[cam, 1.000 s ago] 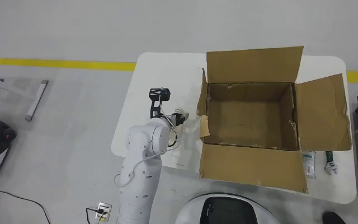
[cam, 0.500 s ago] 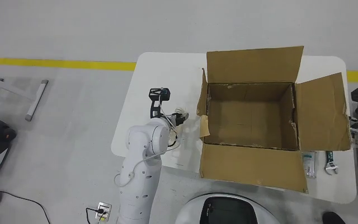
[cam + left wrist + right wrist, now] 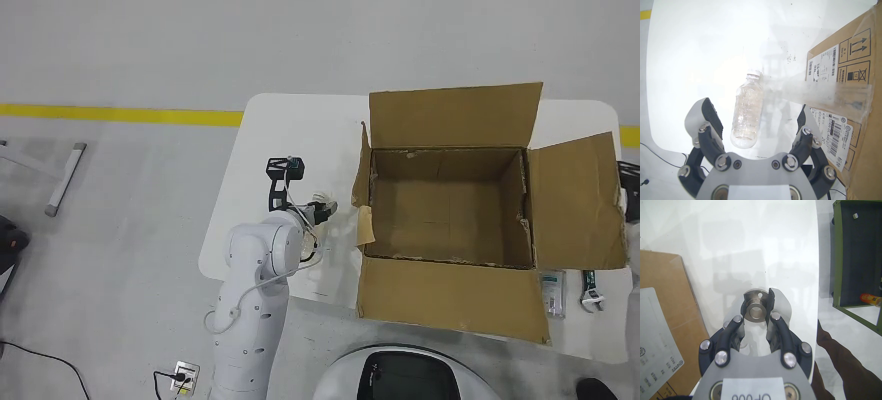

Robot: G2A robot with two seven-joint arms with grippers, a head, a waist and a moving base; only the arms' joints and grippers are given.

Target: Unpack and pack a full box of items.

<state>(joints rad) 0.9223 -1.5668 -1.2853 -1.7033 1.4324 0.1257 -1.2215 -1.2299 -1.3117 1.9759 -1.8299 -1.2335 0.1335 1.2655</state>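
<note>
The left gripper (image 3: 755, 107) hangs low over the white table (image 3: 290, 120) with its fingers spread wide, gripping nothing. A clear plastic bottle (image 3: 747, 111) lies on its side on the table between the two pads (image 3: 712, 115), touching neither, with its cap pointing away from the wrist. In the top view, the cardboard box (image 3: 448, 300) stands at 3 o'clock from this gripper, flaps open and its brown floor in plain sight. At the box's 5 o'clock, just beside the near flap, lie a small white packet (image 3: 552, 293) and a wrench (image 3: 592, 290). At the box's 3 o'clock, past the right flap near the table's edge, the right gripper (image 3: 756, 306) is clamped on a short metal sleeve (image 3: 755, 313), held above the tabletop. Off the table beyond it stands a green cart (image 3: 836, 256).
</note>
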